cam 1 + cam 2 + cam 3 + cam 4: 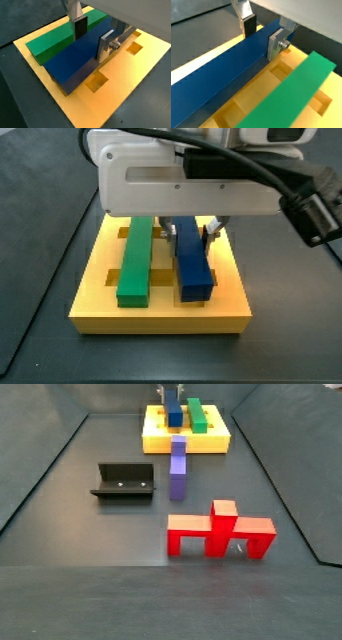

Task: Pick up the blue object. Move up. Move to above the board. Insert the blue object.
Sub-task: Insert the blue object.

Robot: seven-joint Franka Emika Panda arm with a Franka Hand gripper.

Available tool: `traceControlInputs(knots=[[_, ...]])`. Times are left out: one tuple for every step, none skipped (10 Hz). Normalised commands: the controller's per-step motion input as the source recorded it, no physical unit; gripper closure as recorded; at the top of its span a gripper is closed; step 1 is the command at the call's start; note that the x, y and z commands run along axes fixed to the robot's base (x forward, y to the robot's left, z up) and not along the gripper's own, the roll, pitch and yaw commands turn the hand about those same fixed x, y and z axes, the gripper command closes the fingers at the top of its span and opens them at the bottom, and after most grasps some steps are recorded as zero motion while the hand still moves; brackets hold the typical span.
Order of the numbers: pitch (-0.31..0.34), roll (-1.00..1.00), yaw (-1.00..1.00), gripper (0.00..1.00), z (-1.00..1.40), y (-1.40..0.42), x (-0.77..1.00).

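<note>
Nearest in a side view stands a red blocky piece with an upright post (221, 531) on the dark grey floor (80, 514). Behind it rise a small upright purple block (178, 469) and, beside that, the dark L-shaped fixture (123, 481). Farthest back lies the board (154, 431), a large flat yellow-orange rectangular block with grooves and square cut-outs.

The board (160, 313) holds a long green rectangular bar (135, 263) in one of its parallel grooves; beside it the blue object (191, 260), a long dark-blue matte bar, is held above its groove, though how high is hard to judge.

The gripper (91, 33) hangs over the board's far end, its silver fingers (106, 44) straddling the blue object (77, 57); one pad presses its side, the opposite pad (248, 24) seems just at the other face, so a narrow grasp around the bar (228, 65).
</note>
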Motion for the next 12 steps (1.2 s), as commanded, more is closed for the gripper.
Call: traceControlInputs(knots=[[-0.026, -0.11, -0.15, 1.0, -0.03, 0.0, -0.05], [-0.027, -0.1, -0.07, 1.0, -0.22, 0.0, 0.14], [-0.01, -0.08, -0.06, 1.0, -0.29, 0.0, 0.13], [0.0, -0.08, -0.07, 1.0, -0.28, 0.0, 0.14], [0.0, -0.05, -0.05, 1.0, -0.27, 0.0, 0.09], [0.0, -0.05, -0.05, 1.0, -0.22, 0.0, 0.01], [-0.01, -0.08, -0.14, 1.0, -0.24, -0.02, 0.05], [-0.013, -0.07, -0.18, 1.0, -0.31, 0.0, 0.09], [-0.006, -0.07, -0.17, 1.0, -0.31, 0.0, 0.11], [0.0, -0.06, -0.18, 1.0, -0.32, 0.0, 0.15], [0.0, -0.03, -0.05, 1.0, -0.31, 0.04, 0.0], [0.0, -0.01, -0.01, 1.0, -0.31, 0.06, 0.0]])
